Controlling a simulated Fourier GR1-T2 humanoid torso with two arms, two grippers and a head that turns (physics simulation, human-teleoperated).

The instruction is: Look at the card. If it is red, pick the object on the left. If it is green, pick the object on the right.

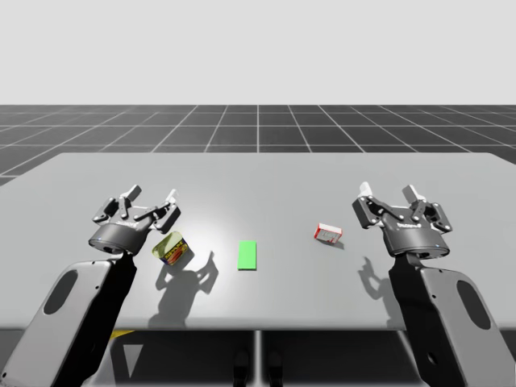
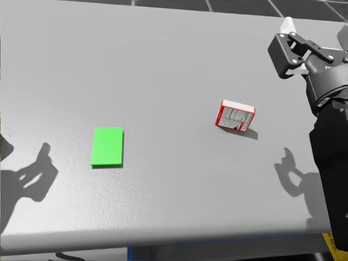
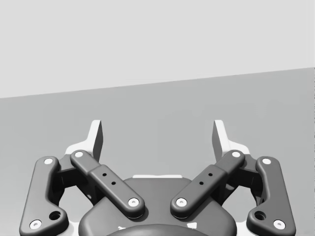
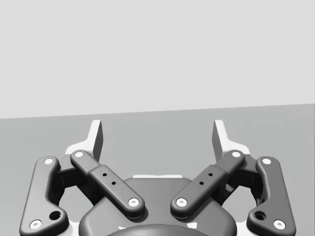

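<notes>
Card-reading is the step in hand, as I judge it. The card (image 2: 107, 145) lies flat on the grey table (image 1: 322, 173) and it is plainly green, so the object to the right of the card is the one to take. That object is a small red-and-white box (image 2: 236, 116), standing on one of its narrow sides and slightly skewed, well apart from the card with bare tabletop between them.

My right gripper (image 1: 389, 193) hovers above the table beyond the box, on the side away from the card. Its fingers are spread wide with nothing between them. My left gripper (image 1: 151, 199) hangs on the card's other side, fingers likewise apart and empty. It is just above a yellow-green can (image 1: 170, 247), which rests near the card's left.

The next move calls for my right arm to come in toward the card and downward. The wrist should turn to match the box's skew, so that the fingers straddle its two shorter sides before they close.

Room looks generous. The box sits well in from every table edge, and nothing stands beside it for the fingers to knock. The card is far enough off not to be swept. The left arm can wait where it is, though any drop there would strike the can.
</notes>
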